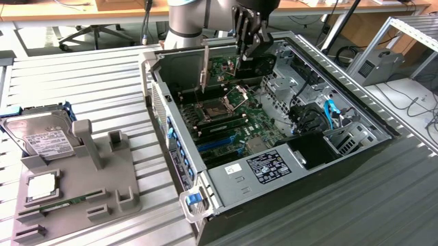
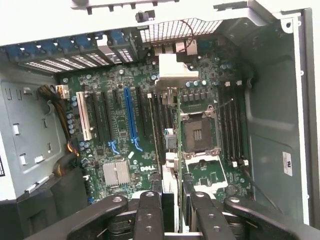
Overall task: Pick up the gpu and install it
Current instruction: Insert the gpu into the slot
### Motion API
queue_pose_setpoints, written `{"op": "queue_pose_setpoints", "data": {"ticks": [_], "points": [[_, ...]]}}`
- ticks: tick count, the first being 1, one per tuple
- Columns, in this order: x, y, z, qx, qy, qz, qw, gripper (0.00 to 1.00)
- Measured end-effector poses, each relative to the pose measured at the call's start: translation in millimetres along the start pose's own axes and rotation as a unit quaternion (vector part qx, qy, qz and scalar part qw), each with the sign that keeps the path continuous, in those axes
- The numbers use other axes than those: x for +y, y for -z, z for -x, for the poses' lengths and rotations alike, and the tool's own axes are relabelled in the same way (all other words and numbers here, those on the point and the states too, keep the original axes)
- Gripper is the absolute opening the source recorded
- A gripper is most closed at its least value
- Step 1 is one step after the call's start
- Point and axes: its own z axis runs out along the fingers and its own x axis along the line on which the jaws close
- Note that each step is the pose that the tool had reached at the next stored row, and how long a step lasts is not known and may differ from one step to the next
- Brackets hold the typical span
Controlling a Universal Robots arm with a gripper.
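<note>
The black multi-fingered tool (image 1: 247, 50) is clamped on the top edge of the gpu (image 1: 236, 65), a thin flat card with green circuit board on one face, a dark face on the other and a long silver metal bracket (image 1: 204, 69) down one end. The card hangs upright inside the open top of the grey sheet-metal computer case (image 1: 226, 179), directly under the tool and over the green motherboard (image 1: 233, 128). Whether its lower edge touches a slot is hard to make out. In the wrist view the tool (image 2: 171, 197) shows as dark jointed fingers (image 2: 150, 210) on either side of the gpu (image 2: 171, 175), which is seen edge-on, so its faces are hidden. Beyond it lie the long blue plastic slot (image 2: 131, 117) and the square metal-framed processor socket (image 2: 198, 134). On the ribbed metal counter (image 1: 82, 77), well apart from the case, a grey moulded plastic holder (image 1: 96, 169) carries a silver hard drive with a white label (image 1: 41, 136) and a narrow green memory stick (image 1: 65, 205).
</note>
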Motion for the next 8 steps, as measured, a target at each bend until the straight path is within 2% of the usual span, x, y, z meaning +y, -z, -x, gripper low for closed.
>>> {"op": "queue_pose_setpoints", "data": {"ticks": [4,6,8], "points": [[0.1,0.3,0.7,-0.0006,0.02,0.0,0.9998,0.27],[0.1,0.7,1.5,-0.0011,0.038,0.0001,0.9993,0.27],[0.2,0.8,1.7,-0.0012,0.043,0.0001,0.9991,0.27]]}}
